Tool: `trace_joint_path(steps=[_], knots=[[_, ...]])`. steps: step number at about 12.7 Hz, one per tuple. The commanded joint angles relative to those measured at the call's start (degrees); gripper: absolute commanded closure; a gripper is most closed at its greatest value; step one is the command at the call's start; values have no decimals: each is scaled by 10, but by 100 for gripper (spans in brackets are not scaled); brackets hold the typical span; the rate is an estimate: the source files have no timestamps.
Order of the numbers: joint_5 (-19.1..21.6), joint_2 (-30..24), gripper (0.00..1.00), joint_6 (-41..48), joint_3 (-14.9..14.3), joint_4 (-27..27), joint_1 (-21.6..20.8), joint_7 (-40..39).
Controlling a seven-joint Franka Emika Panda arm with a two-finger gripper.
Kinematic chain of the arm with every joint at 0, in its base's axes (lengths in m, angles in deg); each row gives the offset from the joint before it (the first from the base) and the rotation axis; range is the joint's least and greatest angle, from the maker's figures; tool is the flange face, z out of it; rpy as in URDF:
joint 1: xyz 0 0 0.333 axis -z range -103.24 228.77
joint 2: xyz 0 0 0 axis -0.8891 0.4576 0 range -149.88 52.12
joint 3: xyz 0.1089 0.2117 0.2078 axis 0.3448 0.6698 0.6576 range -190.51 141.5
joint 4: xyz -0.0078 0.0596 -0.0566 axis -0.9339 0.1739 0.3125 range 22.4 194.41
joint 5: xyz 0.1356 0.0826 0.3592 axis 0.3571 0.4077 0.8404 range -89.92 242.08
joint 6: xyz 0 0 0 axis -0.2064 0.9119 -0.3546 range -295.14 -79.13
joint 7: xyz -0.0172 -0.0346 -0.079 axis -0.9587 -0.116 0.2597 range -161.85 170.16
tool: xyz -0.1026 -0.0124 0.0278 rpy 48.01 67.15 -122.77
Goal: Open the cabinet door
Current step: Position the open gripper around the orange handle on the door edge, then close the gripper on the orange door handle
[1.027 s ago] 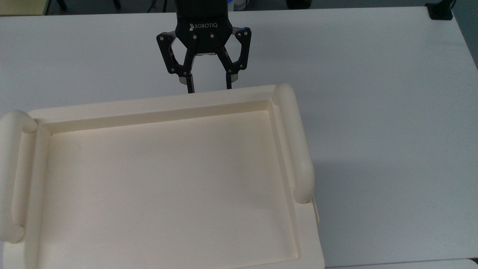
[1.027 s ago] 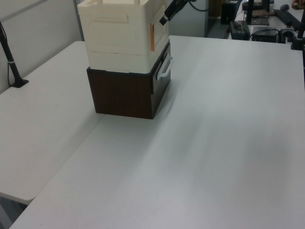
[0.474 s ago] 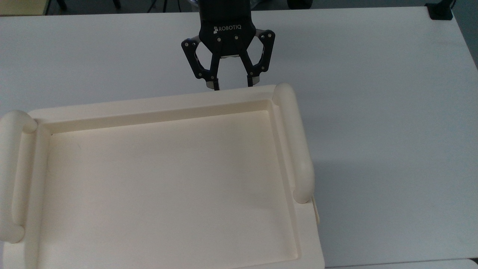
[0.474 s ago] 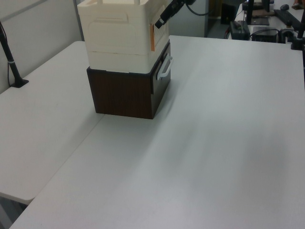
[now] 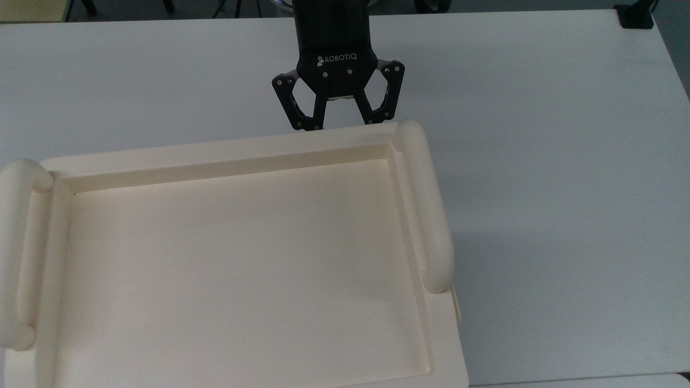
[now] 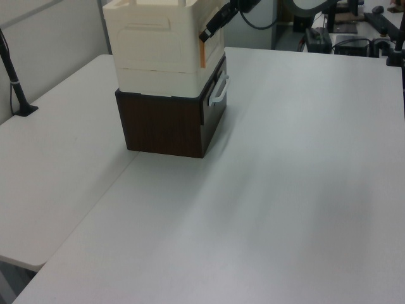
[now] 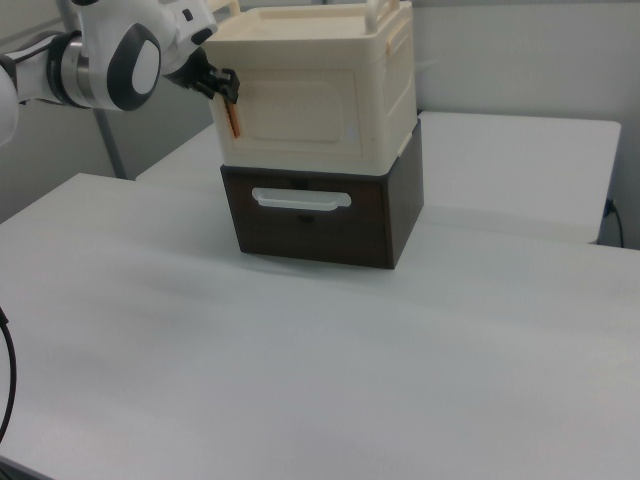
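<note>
Since a second ago the gripper has shifted toward the top view's right and moved closer to the cabinet, so its fingertips are now hidden behind the cabinet's far rim, where before they stood out against the bench. Its jaws are spread apart, with a clear gap between the two black linkages; nothing can be seen held between them.

Seen from the right view, the gripper sits at the upper left corner of the cabinet door, right by a thin orange strip that runs down the door's left edge. Whether the fingers touch the door cannot be told. The door lies flat against the cabinet front, closed.

From the left view, the gripper meets the same orange strip at the cabinet's corner. The cabinet stands on a dark brown drawer unit with a pale handle, all on the white bench.
</note>
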Motion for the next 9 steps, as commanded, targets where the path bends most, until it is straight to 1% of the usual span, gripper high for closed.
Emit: trace_joint_path(steps=[1, 3, 7, 8, 9], knots=[[3, 6, 55, -15, 4, -3, -4, 6], [4, 21, 63, -15, 5, -25, -4, 7], [2, 33, 64, -52, 4, -25, -4, 7], [0, 34, 69, -53, 4, -25, -3, 7], [-2, 34, 77, -53, 4, -25, -3, 4]])
